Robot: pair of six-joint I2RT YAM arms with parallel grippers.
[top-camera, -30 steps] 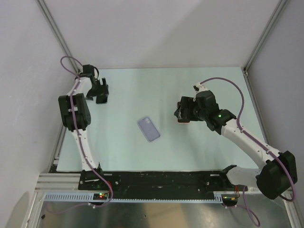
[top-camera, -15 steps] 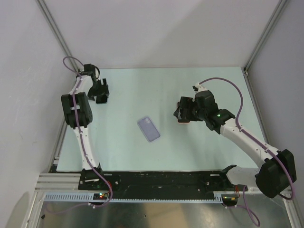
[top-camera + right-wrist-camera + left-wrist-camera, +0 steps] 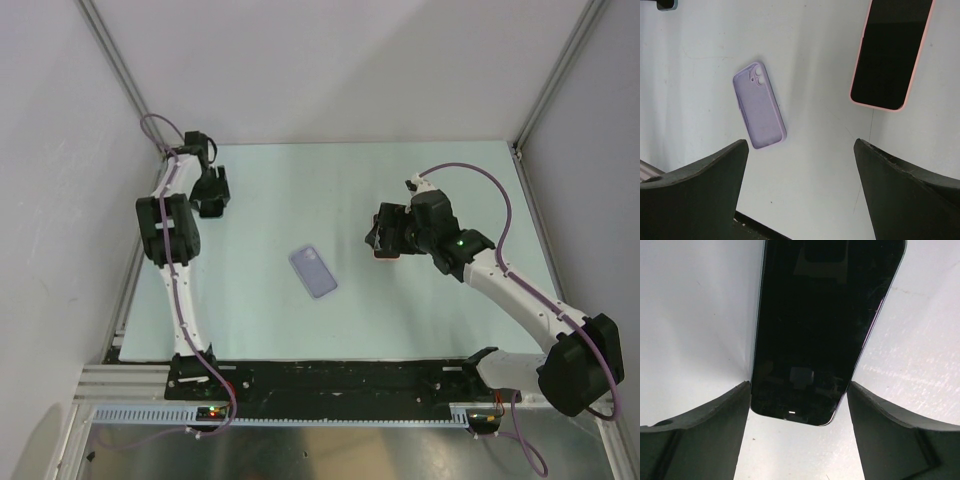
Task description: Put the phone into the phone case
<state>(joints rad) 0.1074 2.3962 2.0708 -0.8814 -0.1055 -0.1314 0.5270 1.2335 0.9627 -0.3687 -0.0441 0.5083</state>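
Now the left gripper (image 3: 797, 386) straddles the black phone (image 3: 815, 315) at the far left of the bench (image 3: 300, 190), jaws spread, nothing clamped. Slick, thin edges could slip from a shallow pinch. The purple case (image 3: 313, 271) lies well apart, mid-bench, with the right gripper (image 3: 801, 145) released nearby.

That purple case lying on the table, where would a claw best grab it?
Across its two long edges, near the middle, coming straight down. The case lies flat on the table, thin and narrow, with nothing touching its sides. The open right gripper looks wide enough to span it.
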